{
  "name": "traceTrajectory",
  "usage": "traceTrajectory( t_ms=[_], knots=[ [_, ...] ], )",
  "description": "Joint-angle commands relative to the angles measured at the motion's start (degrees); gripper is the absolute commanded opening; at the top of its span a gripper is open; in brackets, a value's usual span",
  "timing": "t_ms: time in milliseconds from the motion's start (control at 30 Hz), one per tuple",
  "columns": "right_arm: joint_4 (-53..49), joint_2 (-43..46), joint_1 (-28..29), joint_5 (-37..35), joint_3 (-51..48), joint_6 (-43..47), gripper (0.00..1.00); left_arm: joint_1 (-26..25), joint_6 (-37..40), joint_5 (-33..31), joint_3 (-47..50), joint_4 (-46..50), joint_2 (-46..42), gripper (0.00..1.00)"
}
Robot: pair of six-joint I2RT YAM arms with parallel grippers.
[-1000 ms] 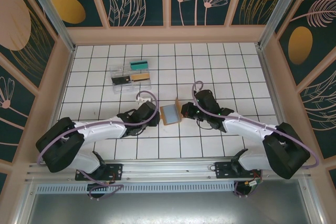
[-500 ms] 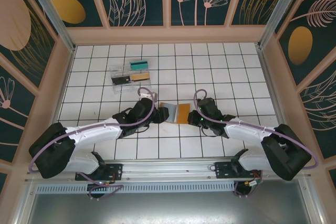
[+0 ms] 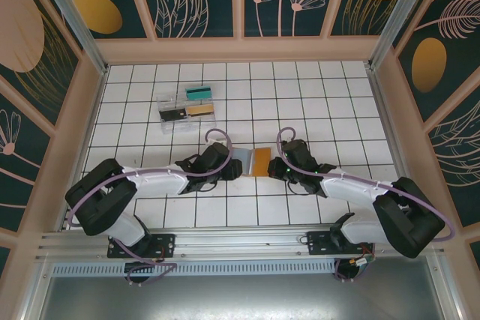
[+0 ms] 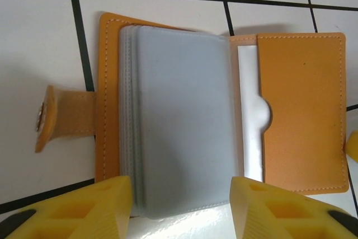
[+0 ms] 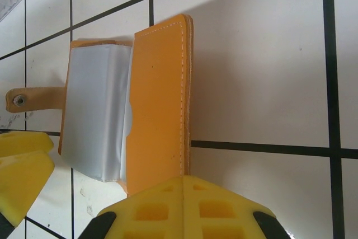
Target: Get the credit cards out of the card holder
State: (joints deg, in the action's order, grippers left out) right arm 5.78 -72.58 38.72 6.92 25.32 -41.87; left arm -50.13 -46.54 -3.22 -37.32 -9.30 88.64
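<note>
The card holder (image 3: 251, 161) lies spread open on the tiled table between both grippers. In the left wrist view its orange pocket flap (image 4: 302, 110) lies to the right and a stack of pale blue-grey sleeves (image 4: 184, 116) to the left. A pale strip (image 4: 249, 138) shows at the pocket's notch; I cannot tell whether it is one of the credit cards. My left gripper (image 3: 229, 166) (image 4: 182, 194) is open, its fingers either side of the sleeves' near end. My right gripper (image 3: 276, 166) (image 5: 184, 186) is shut, its tips resting on the near edge of the orange flap (image 5: 159, 104).
A clear plastic tray (image 3: 186, 106) with teal, black and tan pieces stands at the back left. The holder's snap strap (image 4: 61, 118) sticks out to the left. Walls stand on three sides of the table.
The card holder stood partly folded a second ago; it now lies flat and open. The left gripper has come in close to its sleeve side.
</note>
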Motion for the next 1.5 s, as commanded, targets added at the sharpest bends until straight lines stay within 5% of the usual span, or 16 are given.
traceTrajectory(
  t_ms=[0,633,967,1467],
  knots=[
    [1.6,-1.0,-0.2,-0.3,-0.7,1.0,0.0,0.4,1.4,0.3,-1.5,-1.5,0.9,0.49],
    [2.6,-3.7,-0.7,0.8,0.6,1.8,0.0,0.4,1.1,4.1,-3.0,-2.4,4.7,0.5],
    [3.0,-4.3,-0.9,1.5,0.9,1.9,0.0,0.5,1.8,-2.7,-2.5,1.1,0.0,0.5],
    [2.7,-3.7,-0.9,1.6,0.5,1.6,0.0,0.5,2.2,-2.4,-3.5,1.9,4.3,0.49]
  ],
)
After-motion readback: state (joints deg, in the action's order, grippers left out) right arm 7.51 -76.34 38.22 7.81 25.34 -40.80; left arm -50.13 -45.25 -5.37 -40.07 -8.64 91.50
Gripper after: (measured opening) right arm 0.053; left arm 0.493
